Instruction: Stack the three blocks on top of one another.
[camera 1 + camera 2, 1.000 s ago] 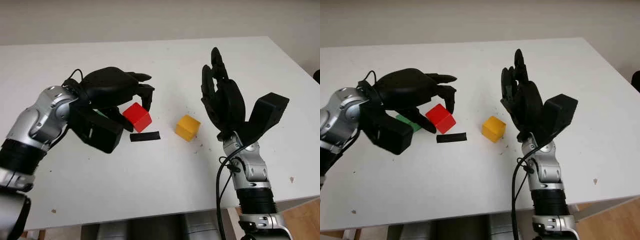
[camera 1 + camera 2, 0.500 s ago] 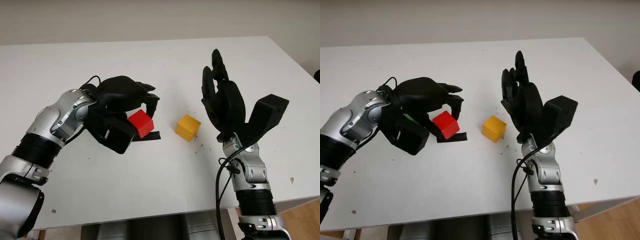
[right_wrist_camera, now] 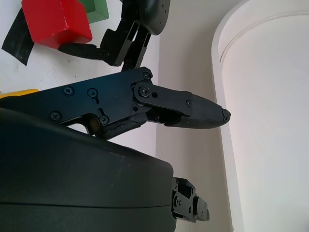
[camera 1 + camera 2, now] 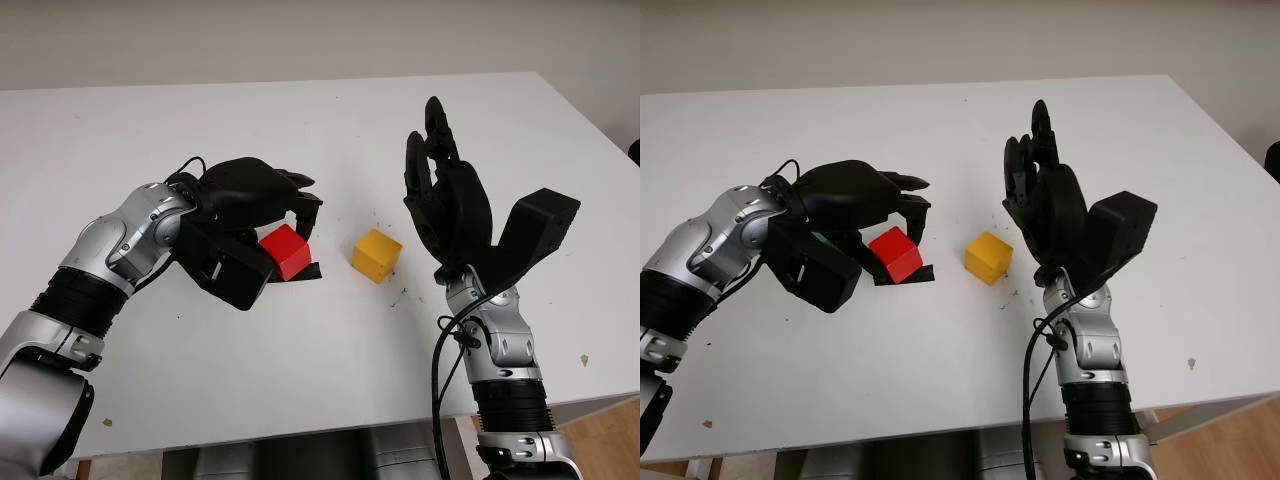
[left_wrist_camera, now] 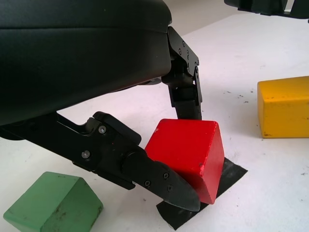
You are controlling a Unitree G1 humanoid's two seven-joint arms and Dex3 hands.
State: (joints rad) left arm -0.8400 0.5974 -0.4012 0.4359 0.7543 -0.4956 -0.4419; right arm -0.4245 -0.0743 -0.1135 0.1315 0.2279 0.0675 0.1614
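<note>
Red block (image 4: 286,251) pinched between the left hand's (image 4: 255,195) fingers (image 5: 186,94) over black tape (image 5: 193,200); yellow block (image 4: 376,255) right; right hand (image 4: 447,205) raised, fingers extended.

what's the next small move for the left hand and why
Probably lower the red block a little and release it on the black tape. The left hand already has fingers on opposite sides of it, tilted over the black tape. The yellow block sits free; the right hand is open, raised beside it.
</note>
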